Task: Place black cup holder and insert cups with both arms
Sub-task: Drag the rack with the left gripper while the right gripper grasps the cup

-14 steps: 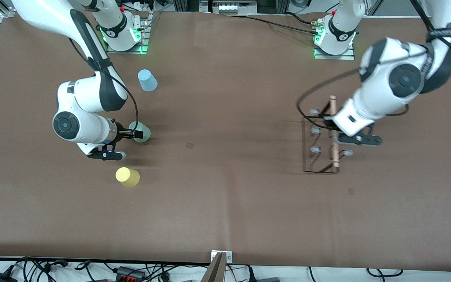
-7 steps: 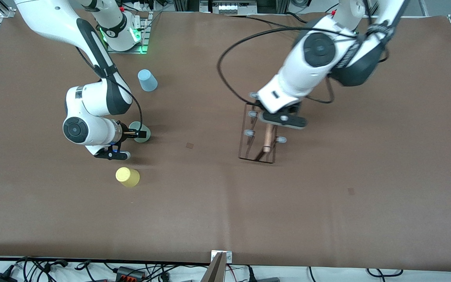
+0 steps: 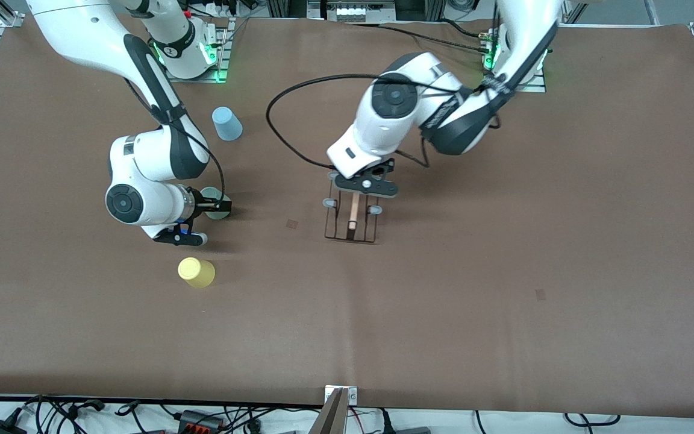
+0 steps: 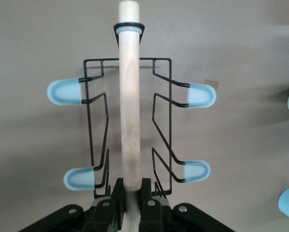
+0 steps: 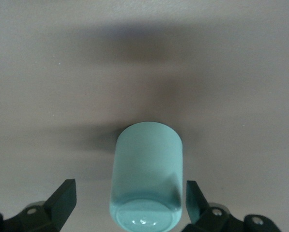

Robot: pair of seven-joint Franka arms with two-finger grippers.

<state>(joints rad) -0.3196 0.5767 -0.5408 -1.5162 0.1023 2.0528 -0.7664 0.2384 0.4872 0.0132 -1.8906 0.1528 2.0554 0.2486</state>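
Since the earlier frames, the black cup holder (image 3: pixel 352 218) has been carried from the left arm's end of the table to the middle of the table (image 3: pixel 503 337), and the right arm has shifted only slightly beside the mint cup (image 3: pixel 217 202).

Places are given relative to the mint cup. Nearest the front camera, the yellow cup (image 3: pixel 196 272) is seen standing inverted on the table, nearer the camera than the mint cup and well apart from it. The right gripper (image 3: pixel 213 205) is held at the mint cup, its fingers spread wide on either side of the cup and not closed on it. The cup holder lies toward the left arm's end from the mint cup, at about the same depth. The left gripper (image 3: pixel 359 187) is clamped on the wooden rod handle (image 3: pixel 353 212) of the holder. Farthest from the camera, the blue cup (image 3: pixel 226 123) is seen inverted, well apart from the mint cup.

In the right wrist view, the mint cup (image 5: pixel 146 176) is shown inverted between the two spread fingers (image 5: pixel 62 200), with a gap on each side; this clearance is hidden in the front view by the wrist. In the left wrist view, the fingers (image 4: pixel 117 193) are seen pinched on the handle (image 4: pixel 129 106), and four pale-tipped prongs (image 4: pixel 64 92) of the holder (image 4: pixel 161 125) are visible; the front view shows fewer, the rest being covered by the gripper. Whether the holder's base touches the table cannot be told.
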